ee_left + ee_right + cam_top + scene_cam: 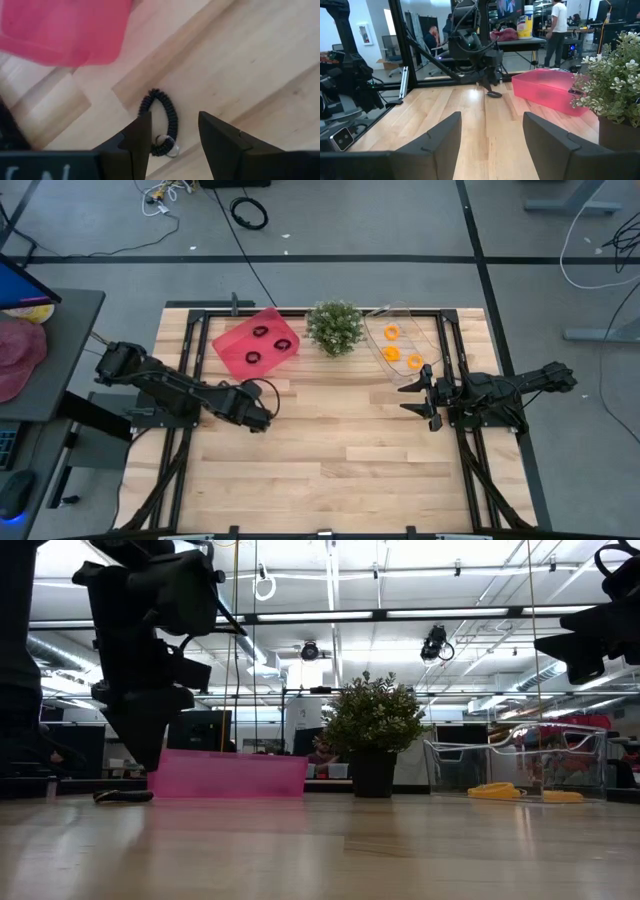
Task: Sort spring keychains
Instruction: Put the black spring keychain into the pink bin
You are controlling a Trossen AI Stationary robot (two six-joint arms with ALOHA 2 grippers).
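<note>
A black spring keychain (164,120) lies flat on the wooden table, just in front of the pink tray (238,352). It also shows in the low view (124,796). My left gripper (175,137) is open and points down over it, one finger on either side of its ring end. Three black keychains (270,338) lie in the pink tray. Three orange keychains (400,348) lie in the clear tray (430,330). My right gripper (418,395) is open and empty, level above the table, in front of the clear tray.
A potted plant (335,327) stands between the two trays at the table's far side. Bare wood (330,460) fills the middle and near part of the table. People and desks show in the room beyond (559,30).
</note>
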